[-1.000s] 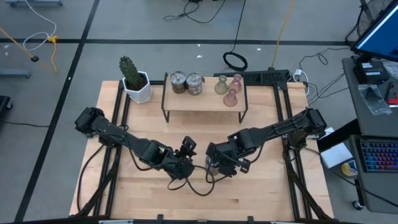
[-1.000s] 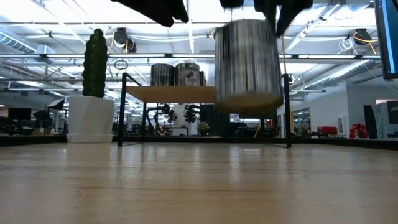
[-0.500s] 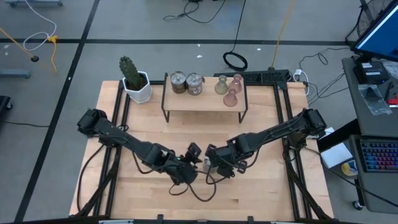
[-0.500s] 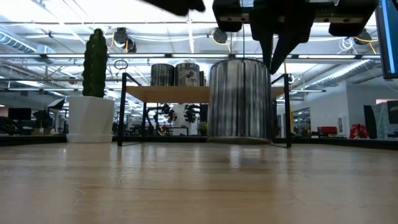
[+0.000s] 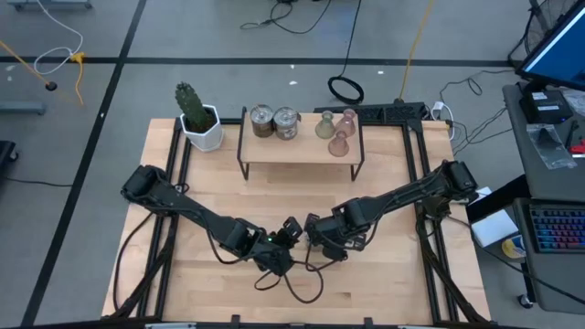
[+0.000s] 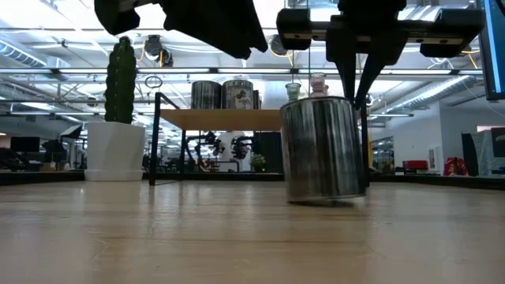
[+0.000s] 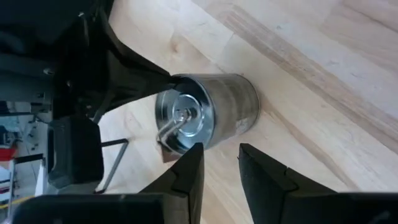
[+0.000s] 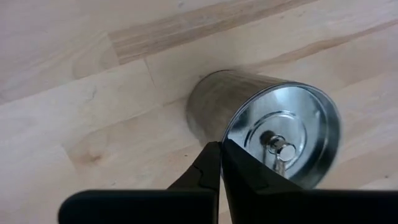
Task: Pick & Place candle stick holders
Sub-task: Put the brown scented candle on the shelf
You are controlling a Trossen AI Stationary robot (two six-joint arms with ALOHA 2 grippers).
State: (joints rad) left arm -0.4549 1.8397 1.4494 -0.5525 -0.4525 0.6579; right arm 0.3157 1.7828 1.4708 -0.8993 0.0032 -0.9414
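Silver cup (image 6: pixel 325 148) stands on the surface, its rim pinched by the right hand (image 8: pixel 219 163); left hand (image 7: pixel 219 167), half-open, hovers empty beside it.

Robotics lab, open industrial hall
Exposed ceiling ducts (image 6: pixel 237 72), floor cables (image 5: pixel 302 16), computer keyboard (image 5: pixel 558 228) beside the wooden counter (image 5: pixel 384 283).

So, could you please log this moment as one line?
right tool: shut on silver cup rim | cup: on table | left tool: open beside it
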